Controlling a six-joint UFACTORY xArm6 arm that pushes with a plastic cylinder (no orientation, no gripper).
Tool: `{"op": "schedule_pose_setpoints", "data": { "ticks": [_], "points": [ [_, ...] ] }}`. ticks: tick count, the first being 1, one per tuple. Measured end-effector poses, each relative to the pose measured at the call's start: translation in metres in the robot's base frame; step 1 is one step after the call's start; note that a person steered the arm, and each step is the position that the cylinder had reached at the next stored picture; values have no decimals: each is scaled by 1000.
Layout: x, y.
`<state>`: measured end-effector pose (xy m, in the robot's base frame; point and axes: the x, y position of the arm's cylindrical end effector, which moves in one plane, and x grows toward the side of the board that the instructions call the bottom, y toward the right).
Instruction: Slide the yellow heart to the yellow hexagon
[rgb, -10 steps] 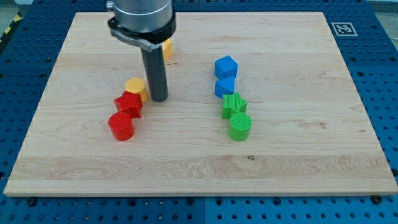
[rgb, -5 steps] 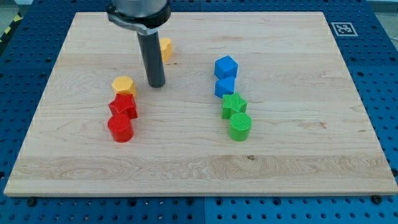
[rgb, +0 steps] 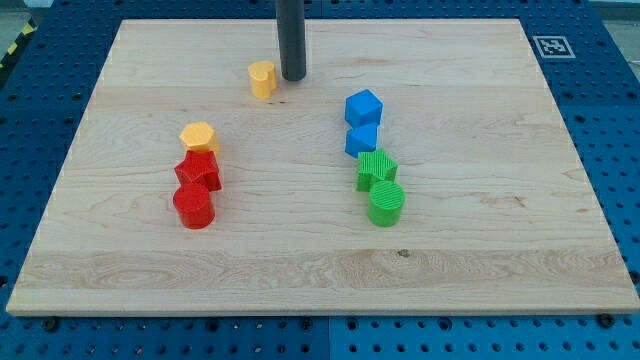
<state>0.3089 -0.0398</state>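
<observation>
On the left side of the wooden board (rgb: 120, 250), three blocks sit in a short row. The red round block (rgb: 194, 206) is the nearest one. Right behind it, touching it, is a second red block (rgb: 198, 171); its shape is hard to tell. The yellow hexagon (rgb: 199, 137) sits at the far end of this row, touching that second red block.

Farther back and a little to the right is the yellow heart (rgb: 262, 79). It stands alone, well apart from the yellow hexagon.

My tip (rgb: 293, 77) is just to the right of the yellow heart, very close to it. I cannot tell if they touch. The rod has nothing to open or close; it holds nothing.

On the right is another row. From far to near there are a blue block (rgb: 363, 106), a second blue block (rgb: 362, 138), a green block (rgb: 376, 168) and a green round block (rgb: 386, 203). Each touches the next.
</observation>
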Motion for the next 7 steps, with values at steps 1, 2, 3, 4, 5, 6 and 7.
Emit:
{"op": "schedule_pose_setpoints", "data": {
  "ticks": [1, 2, 3, 4, 5, 6, 7],
  "points": [
    [1, -32],
    [3, -83],
    [4, -107],
    [15, -109],
    [8, -109],
    [3, -101],
    [4, -101]
  ]
}}
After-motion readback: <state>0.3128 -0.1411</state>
